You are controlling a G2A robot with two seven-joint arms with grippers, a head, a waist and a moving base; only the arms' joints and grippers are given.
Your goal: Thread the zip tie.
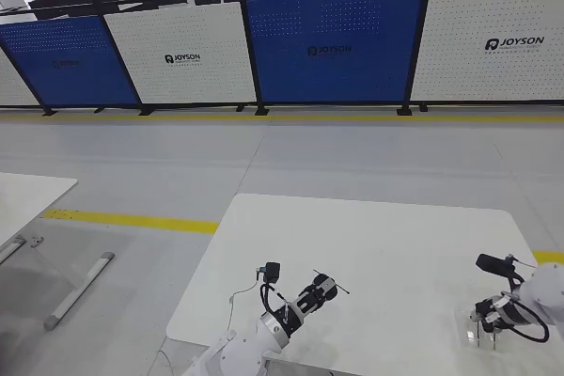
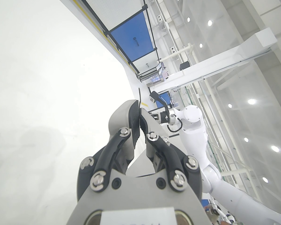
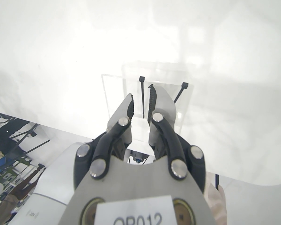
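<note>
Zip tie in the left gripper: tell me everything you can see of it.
The zip tie is a thin black strap, plastic by its look, pinched between the shut jaws of the left gripper. A short straight length sticks out past the tips, over the white table, touching nothing else. Its head cannot be made out.

Bright hall with a grey glossy floor point(image 1: 357, 155)
Along the back, blue and white perforated panels point(image 1: 291, 66); a yellow floor stripe point(image 1: 132, 221); round ceiling lights point(image 2: 251, 101).
</note>
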